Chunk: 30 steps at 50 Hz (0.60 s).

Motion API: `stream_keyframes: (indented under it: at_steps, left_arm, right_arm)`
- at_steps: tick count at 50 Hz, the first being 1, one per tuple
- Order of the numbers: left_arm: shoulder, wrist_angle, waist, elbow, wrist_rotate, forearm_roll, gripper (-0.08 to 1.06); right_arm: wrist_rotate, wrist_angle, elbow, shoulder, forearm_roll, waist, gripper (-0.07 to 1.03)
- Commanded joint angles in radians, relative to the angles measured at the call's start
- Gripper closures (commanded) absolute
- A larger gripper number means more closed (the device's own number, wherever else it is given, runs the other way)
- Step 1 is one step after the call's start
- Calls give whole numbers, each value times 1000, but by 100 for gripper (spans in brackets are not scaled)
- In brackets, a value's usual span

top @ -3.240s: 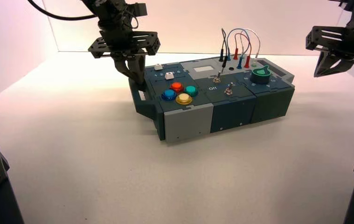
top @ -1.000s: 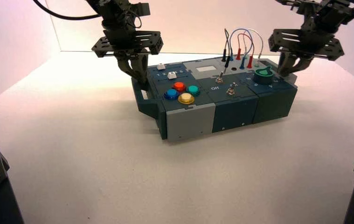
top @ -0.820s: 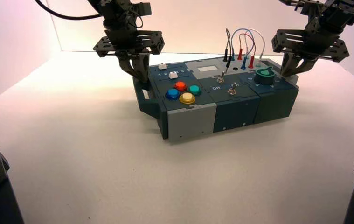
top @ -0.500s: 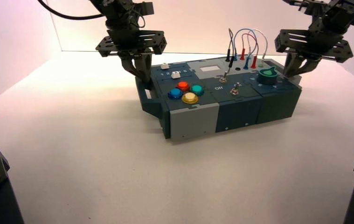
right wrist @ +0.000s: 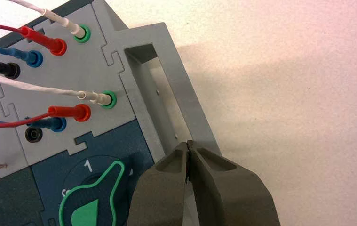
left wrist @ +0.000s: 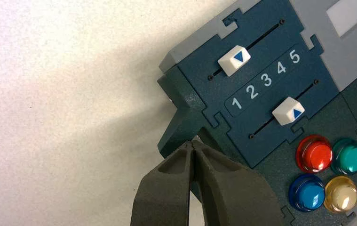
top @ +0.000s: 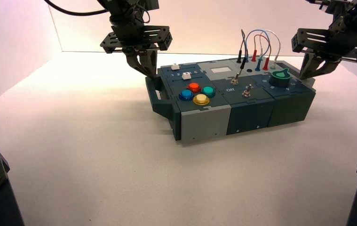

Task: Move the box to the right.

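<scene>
Both tools are pinched closed: left tool (left wrist: 193,147) at the box's (top: 242,101) left handle (left wrist: 181,123), right tool (right wrist: 189,147) at its grey handle (right wrist: 176,89).

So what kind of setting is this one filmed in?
Probably a lab test bench: a plain white tabletop walled by white panels, bearing only the box, with the left gripper and right gripper at its ends.

Bright, warm light from behind; soft shadows, glare on buttons (left wrist: 329,172).
</scene>
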Motion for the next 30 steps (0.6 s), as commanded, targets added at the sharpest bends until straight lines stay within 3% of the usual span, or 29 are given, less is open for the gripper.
stream_keyframes:
  at_steps: [1,24,30]
  left_arm:
    - [-11,6,17,8,6,6,101]
    - [-49,-5,17,9,9,8,101]
    - [-84,-11,17,5,14,18,101]
  right_arm:
    - [5,-31,-5,-9,-5,-100,98]
    - [2,41,-48,-18,-5,38,98]
    - [-2,49,-51,-49,-6,60,98]
